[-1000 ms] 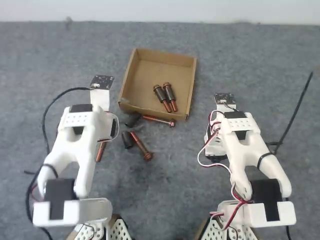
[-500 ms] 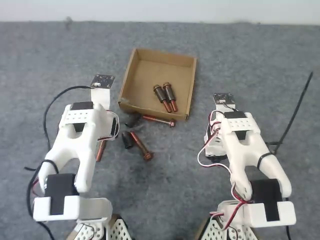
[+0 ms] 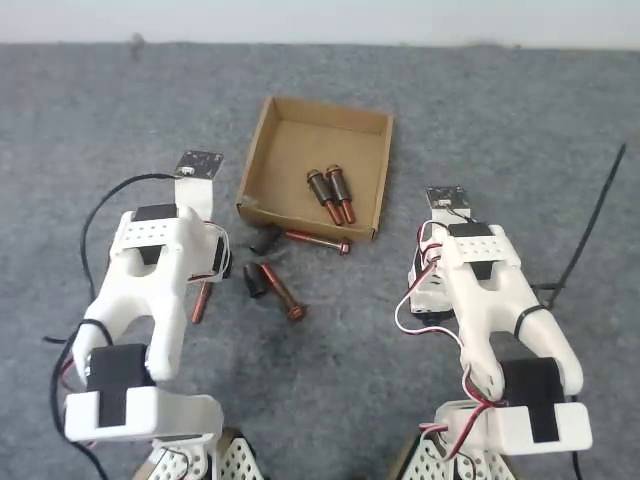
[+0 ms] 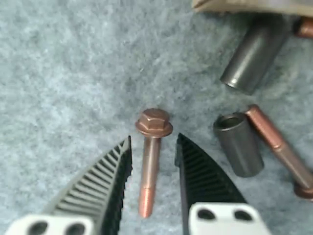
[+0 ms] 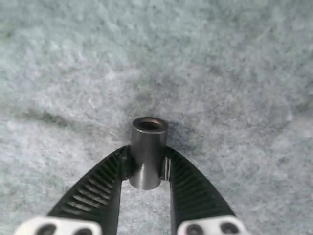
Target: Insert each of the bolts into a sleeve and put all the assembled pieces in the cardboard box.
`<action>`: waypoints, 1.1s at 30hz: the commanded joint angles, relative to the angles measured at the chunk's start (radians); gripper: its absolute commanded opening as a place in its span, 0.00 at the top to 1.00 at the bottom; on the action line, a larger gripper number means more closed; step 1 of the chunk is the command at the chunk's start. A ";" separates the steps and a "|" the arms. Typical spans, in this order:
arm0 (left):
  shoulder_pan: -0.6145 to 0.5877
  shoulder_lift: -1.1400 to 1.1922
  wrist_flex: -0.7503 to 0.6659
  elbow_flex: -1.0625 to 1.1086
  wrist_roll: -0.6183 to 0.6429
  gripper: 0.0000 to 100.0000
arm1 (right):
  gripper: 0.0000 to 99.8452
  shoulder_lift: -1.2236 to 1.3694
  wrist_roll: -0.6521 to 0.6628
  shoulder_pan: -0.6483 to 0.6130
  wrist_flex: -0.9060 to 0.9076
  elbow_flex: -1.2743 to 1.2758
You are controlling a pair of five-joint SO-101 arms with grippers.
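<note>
- My left hand (image 4: 154,139) is open, one jaw on each side of the shank of a bolt (image 4: 150,169) that lies flat on the table (image 4: 58,73). In the high view this bolt sits left of centre, beside my left arm.
- My right hand (image 5: 146,154) is closed on a sleeve (image 5: 148,137), held upright with its open bore facing up, at the right of centre in the high view.
- The cardboard box (image 3: 300,150) stands at upper centre with two assembled pieces (image 3: 332,196) already inside.
- Risk: the bolt is round and low on fuzzy cloth. If my jaws close high on it, I expect it to roll or squirt out.
- Risk: gripping close to the thread tip would leave too little free shank to enter the sleeve.
- Risk: a loose sleeve (image 4: 239,144) and a second bolt (image 4: 276,147) lie just beside my left hand. A wide swing could knock them away.
- Risk: my right grip is near the sleeve's lower end, so a push from the bolt might tilt it and jam the insertion.
</note>
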 commanded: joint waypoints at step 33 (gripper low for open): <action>0.017 0.054 -0.018 -0.039 -0.015 0.99 | 0.99 -0.061 0.021 0.041 -0.013 -0.048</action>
